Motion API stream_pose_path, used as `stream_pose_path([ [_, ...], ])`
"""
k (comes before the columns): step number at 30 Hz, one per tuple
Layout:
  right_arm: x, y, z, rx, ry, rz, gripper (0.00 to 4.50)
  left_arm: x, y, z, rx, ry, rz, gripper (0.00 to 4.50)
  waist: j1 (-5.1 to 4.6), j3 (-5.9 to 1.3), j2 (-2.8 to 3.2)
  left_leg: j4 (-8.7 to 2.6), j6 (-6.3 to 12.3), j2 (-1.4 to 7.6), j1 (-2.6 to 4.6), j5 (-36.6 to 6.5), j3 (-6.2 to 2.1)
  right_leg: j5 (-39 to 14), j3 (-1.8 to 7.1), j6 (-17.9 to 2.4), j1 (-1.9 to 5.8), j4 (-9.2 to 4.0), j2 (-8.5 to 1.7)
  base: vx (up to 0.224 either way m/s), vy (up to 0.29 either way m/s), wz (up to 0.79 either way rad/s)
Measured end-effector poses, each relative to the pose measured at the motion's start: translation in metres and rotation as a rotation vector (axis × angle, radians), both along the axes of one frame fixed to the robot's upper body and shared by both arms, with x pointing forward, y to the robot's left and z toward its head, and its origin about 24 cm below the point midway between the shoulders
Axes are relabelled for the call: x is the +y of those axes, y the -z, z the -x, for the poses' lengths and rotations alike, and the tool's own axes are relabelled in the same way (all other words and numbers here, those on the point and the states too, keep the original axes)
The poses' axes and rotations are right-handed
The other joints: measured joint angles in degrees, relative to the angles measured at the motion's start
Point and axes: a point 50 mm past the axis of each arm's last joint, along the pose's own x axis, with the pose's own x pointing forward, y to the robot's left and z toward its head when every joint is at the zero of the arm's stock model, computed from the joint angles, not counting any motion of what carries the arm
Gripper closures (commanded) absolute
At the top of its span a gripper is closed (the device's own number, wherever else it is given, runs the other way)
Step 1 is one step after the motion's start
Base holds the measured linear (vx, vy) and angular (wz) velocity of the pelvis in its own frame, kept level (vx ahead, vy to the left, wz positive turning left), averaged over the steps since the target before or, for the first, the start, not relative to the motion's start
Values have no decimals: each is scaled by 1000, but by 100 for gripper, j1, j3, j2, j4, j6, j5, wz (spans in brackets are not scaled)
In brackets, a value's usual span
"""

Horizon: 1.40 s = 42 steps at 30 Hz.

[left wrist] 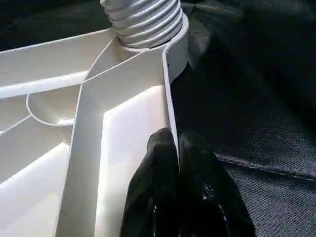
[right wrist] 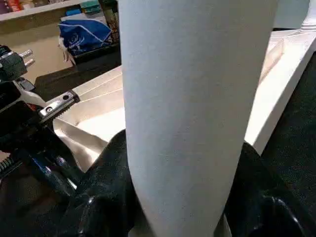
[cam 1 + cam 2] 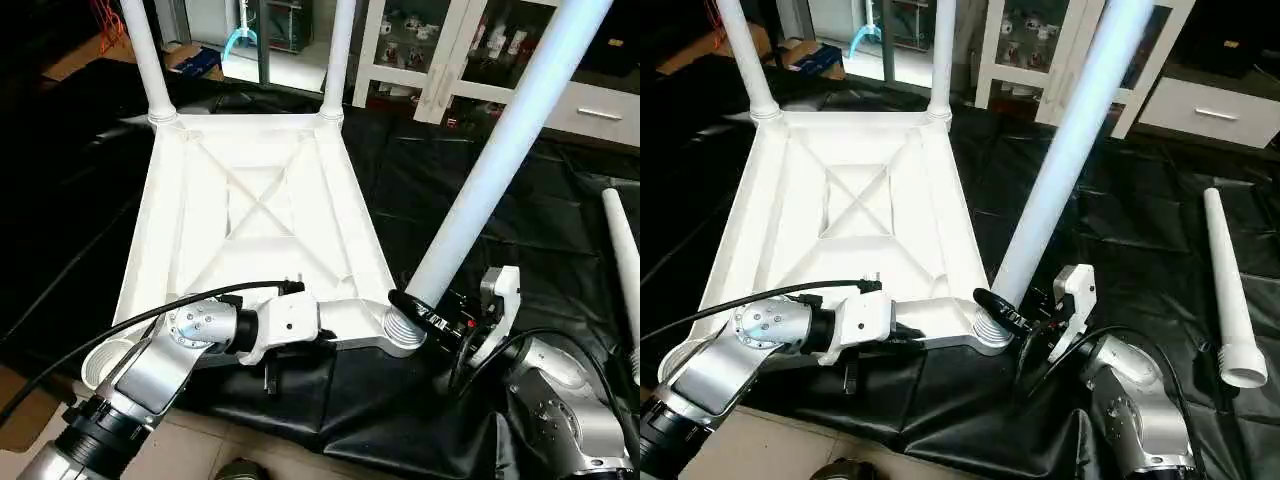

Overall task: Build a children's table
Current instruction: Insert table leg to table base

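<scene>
My left pincer (image 1: 177, 148) pinched shut on tabletop (image 3: 250, 215) near rim, forearm reaching level across | my right pincer (image 2: 182, 197) clamps tilted leg (image 3: 500, 150) above near-right socket | tabletop upside-down on black sheet (image 3: 560, 230) | spare leg (image 3: 1230, 290) right edge

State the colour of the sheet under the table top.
Black sheet, clearest in the right eye view.

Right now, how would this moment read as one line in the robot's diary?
left hand: shut on table top rim | right hand: grips third leg in near corner | fourth leg: on sheet
</scene>
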Motion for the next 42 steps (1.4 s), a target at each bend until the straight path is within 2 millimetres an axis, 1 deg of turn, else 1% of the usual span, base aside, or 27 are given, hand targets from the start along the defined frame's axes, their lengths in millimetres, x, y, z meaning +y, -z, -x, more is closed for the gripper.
stream_pose_path([
  [8, 3, 0, 7, -91, -32, 79, 261, -1, 1, 1, 0, 5, -2, 450, 0, -12, -19, -2, 0, 0, 1, 0, 0, -19, 2, 32, 17, -2, 0, 0, 0, 0],
  [13, 4, 2, 10, -135, -47, 134, 262, -1, 1, 1, 1, 8, -5, 450, -3, -37, -57, -8, 0, 0, 1, 0, 0, -31, 2, 52, 26, -3, 1, 0, 0, 0],
  [17, 6, 3, 12, -173, -48, 161, 262, -1, 1, 1, 0, 7, -7, 450, -13, -44, -68, -12, -1, 0, 2, 0, 0, -31, 2, 52, 27, -3, 1, 0, 0, 0],
  [20, 9, 6, 12, -175, -8, 141, 262, -1, 1, 1, -3, 4, -12, 450, -24, -53, -82, -27, -1, 0, 7, 0, 0, -31, 2, 53, 26, -3, 3, 0, 0, 0],
  [24, 13, 10, 12, -149, 49, 111, 262, -1, 2, 0, -14, -8, -18, 450, -49, -54, -85, -38, -3, 0, 11, 1, -1, -44, 3, 76, 23, -3, 5, 0, 0, 0],
  [26, 14, 11, 11, -135, 69, 107, 262, -1, 3, -1, -21, -22, -15, 450, -49, -52, -86, -43, -4, 0, 12, 1, -1, -49, 3, 84, 21, -3, 5, 0, 0, 0],
  [29, 15, 12, 11, -120, 98, 99, 262, -2, 3, -2, -29, -39, -11, 450, -48, -43, -104, -46, -4, 0, 11, 1, -1, -52, 4, 88, 20, -8, 5, 0, 0, 0],
  [35, 15, 12, 11, -115, 132, 97, 262, -2, 3, -3, -33, -45, -9, 450, -52, -42, -101, -81, -6, -4, 10, 2, -1, -48, 3, 86, 21, -79, 6, 0, 0, 0],
  [40, 16, 11, 9, -119, 171, 116, 262, -4, 4, -4, -42, -60, -6, 450, -58, -42, -102, -82, -9, -9, 9, 3, 0, -35, 12, 85, 19, -87, 6, 0, 0, 0],
  [42, 17, 9, 4, -129, 209, 134, 262, -7, 5, -5, -53, -86, -2, 450, -69, -38, -96, -86, -9, -9, 10, 3, 0, -35, 13, 85, 15, -86, 5, 0, 0, 0],
])
